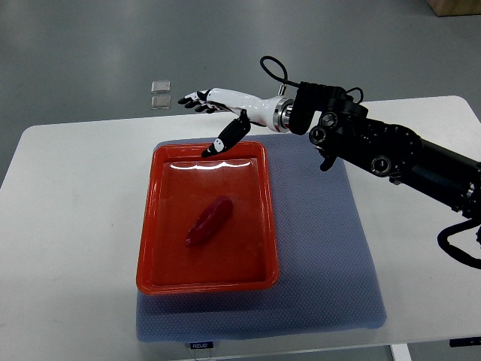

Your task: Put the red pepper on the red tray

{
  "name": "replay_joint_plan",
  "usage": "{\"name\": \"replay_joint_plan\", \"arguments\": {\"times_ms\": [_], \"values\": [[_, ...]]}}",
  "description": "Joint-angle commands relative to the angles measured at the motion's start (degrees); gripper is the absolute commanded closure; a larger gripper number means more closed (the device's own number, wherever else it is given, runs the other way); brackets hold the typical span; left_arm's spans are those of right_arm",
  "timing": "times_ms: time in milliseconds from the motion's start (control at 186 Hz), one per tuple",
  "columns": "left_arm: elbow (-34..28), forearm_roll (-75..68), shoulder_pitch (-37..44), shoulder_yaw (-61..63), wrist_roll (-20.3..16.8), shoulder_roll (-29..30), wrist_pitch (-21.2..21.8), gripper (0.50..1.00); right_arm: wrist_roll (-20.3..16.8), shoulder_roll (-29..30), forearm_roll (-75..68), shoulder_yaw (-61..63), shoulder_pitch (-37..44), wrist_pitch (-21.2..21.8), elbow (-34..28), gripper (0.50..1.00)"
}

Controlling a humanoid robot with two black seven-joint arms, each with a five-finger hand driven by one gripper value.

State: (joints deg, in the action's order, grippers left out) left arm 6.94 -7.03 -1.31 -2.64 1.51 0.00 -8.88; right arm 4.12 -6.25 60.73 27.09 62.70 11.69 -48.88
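A red pepper [210,221] lies at a slant in the middle of the red tray [161,278]. My right hand [213,113] comes in from the right edge and hovers above the tray's far rim. Its fingers [192,100] are spread and point left, the thumb [225,140] hangs down over the rim. The hand holds nothing and is well apart from the pepper. The left arm does not show.
The tray sits on a blue-grey mat [323,248] on a white table [75,226]. The black right arm [391,154] crosses the table's far right part. Two small clear squares [159,93] lie on the floor beyond the table.
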Motion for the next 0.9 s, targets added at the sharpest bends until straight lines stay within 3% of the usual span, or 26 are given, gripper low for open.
{"name": "replay_joint_plan", "arguments": {"times_ms": [0,429,896], "values": [[0.00,0.00,0.00,0.00,-0.02,0.00,0.00,0.500,0.01,-1.22,-4.57,6.31,-1.27,0.00,0.45,0.587],[0.00,0.00,0.00,0.00,-0.02,0.00,0.00,0.500,0.10,-0.96,-24.95,26.52,-10.05,-2.55,7.74,0.587],[0.00,0.00,0.08,0.00,-0.02,0.00,0.00,0.500,1.86,-1.31,-55.89,30.74,-14.98,-5.62,15.13,0.585]]}}
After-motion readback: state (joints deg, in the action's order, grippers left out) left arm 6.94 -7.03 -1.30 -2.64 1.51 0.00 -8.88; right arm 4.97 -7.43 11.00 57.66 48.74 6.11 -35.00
